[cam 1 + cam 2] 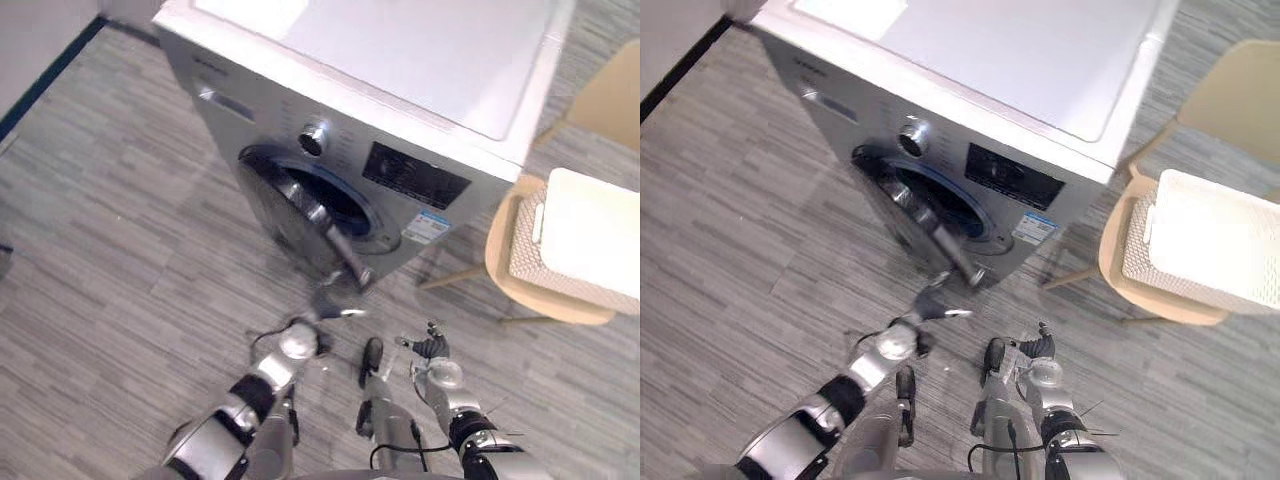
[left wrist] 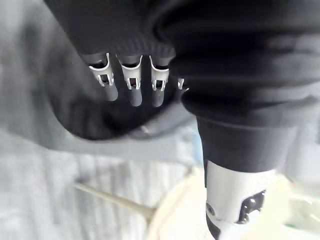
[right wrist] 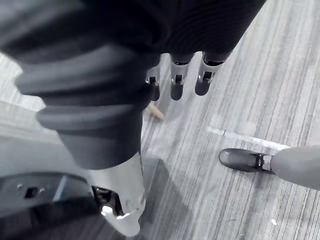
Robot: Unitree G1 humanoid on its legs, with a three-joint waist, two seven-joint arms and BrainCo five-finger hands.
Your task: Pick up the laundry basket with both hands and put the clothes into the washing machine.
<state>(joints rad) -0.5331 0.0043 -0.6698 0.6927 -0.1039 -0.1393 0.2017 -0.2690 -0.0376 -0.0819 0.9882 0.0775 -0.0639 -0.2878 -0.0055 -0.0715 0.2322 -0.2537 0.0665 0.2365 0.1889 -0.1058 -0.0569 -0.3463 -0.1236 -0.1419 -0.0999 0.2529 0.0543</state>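
Left hand (image 1: 328, 300) – item one: raised just beside the lower edge of the washing machine door (image 1: 332, 240). In its wrist view the fingers (image 2: 132, 92) hang straight and apart, nothing in them.

Right hand (image 1: 432, 348) – item two: low over the wood-grain floor (image 1: 120, 250), fingers (image 3: 176, 87) likewise loose and empty.

Washing machine (image 1: 420, 60): front-loader, door swung out toward me, dark drum mouth (image 1: 345, 205) exposed.

Laundry basket (image 1: 590, 235): white, mesh-sided, sitting on a pale chair (image 1: 508, 275) to my right of the machine, well apart from both hands. I cannot make out any clothes inside it.

Step in hand, as I judge it: the left hand is swinging the machine's door shut, the basket already set down on the chair. I would keep pushing the door with the left hand until it is closed.

In the way: the open door juts between me and the machine, and the chair's legs stand close by its front corner.
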